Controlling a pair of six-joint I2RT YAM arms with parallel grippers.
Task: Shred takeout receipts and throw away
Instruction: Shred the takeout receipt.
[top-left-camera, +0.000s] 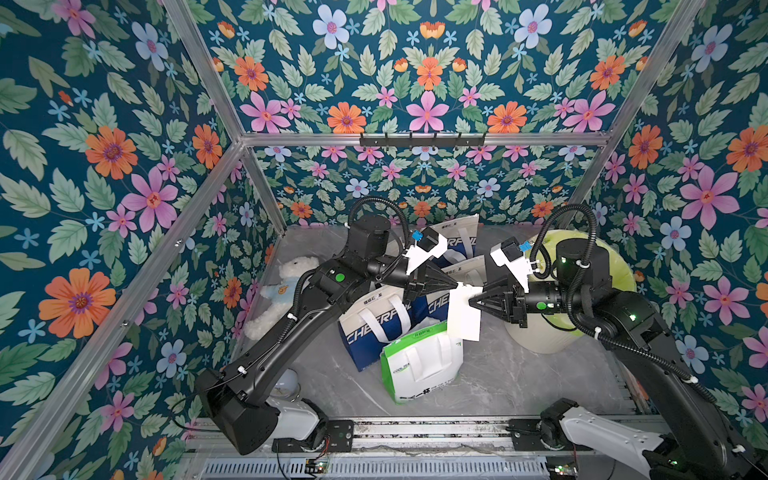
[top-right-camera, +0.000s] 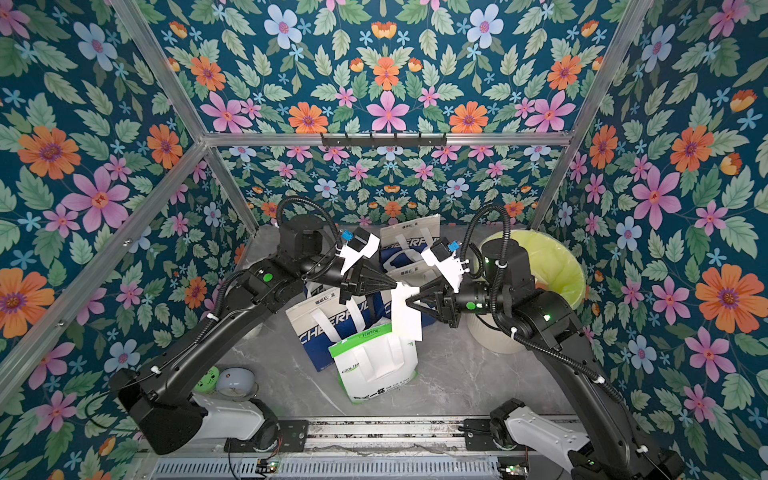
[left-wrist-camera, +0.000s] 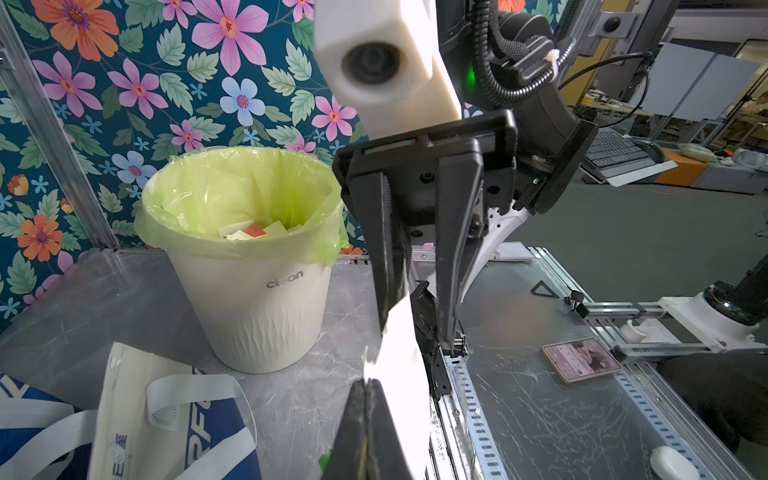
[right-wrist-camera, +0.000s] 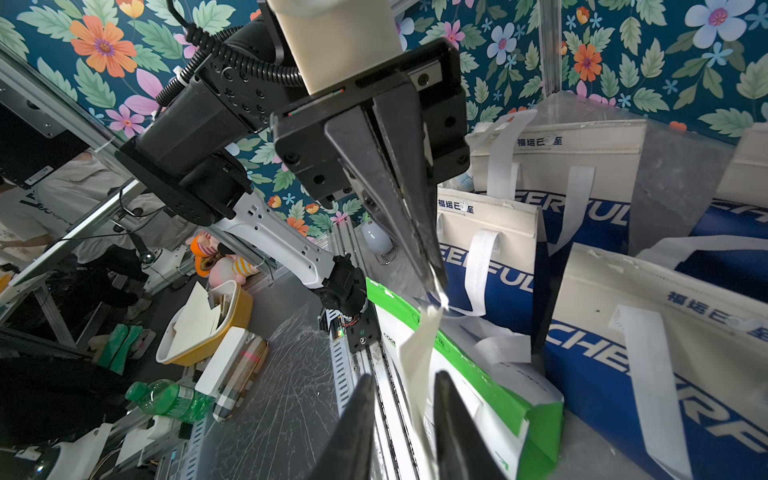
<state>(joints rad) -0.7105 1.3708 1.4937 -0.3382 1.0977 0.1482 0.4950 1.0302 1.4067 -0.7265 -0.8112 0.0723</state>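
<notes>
One white takeout receipt (top-left-camera: 464, 316) hangs in the air between the two arms, above the bags; it also shows in a top view (top-right-camera: 407, 316). My left gripper (top-left-camera: 457, 286) is shut on its upper corner, and the left wrist view shows the jaws pressed together on the sheet (left-wrist-camera: 399, 353). My right gripper (top-left-camera: 471, 300) faces it from the bin side. Its fingers straddle the receipt (right-wrist-camera: 419, 361) with a visible gap on both sides, so the right gripper (right-wrist-camera: 401, 378) stands open around the paper's edge.
A white bin (top-left-camera: 536, 336) with a green liner (left-wrist-camera: 249, 187) stands at the right, scraps inside. A green-and-white bag (top-left-camera: 419, 365) and blue-and-white bags (top-left-camera: 370, 328) crowd the middle below the receipt. A plush toy (top-left-camera: 286, 274) lies at the left, a phone (left-wrist-camera: 582, 359) outside the rail.
</notes>
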